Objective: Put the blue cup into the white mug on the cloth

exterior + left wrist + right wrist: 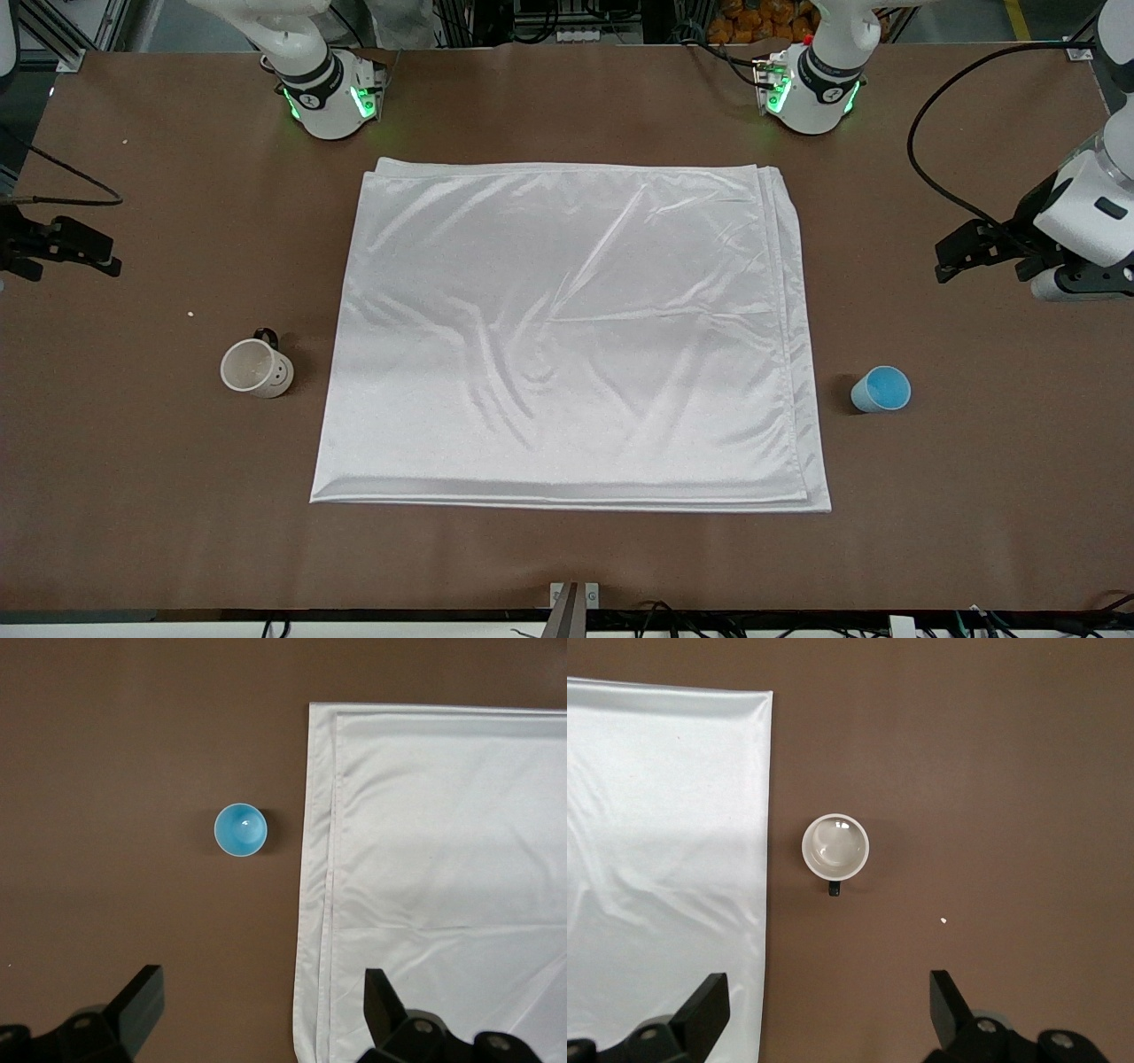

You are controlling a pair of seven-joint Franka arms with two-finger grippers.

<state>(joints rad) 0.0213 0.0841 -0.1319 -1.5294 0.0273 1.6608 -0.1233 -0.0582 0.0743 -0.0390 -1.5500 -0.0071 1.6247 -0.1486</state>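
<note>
The white cloth (567,337) lies flat in the middle of the brown table. The white mug (256,368) stands upright on the bare table beside the cloth, toward the right arm's end; it also shows in the right wrist view (835,847). The blue cup (881,389) stands upright on the bare table beside the cloth, toward the left arm's end; it also shows in the left wrist view (240,829). My left gripper (983,252) (263,979) is open and empty, high over the table near the cup. My right gripper (66,251) (830,983) is open and empty, high over the table near the mug.
The cloth's folded edge (319,886) lies close to the cup, its other edge (766,859) close to the mug. A small white crumb (943,921) lies on the table near the mug. Both arm bases (328,89) (811,84) stand at the table's top edge.
</note>
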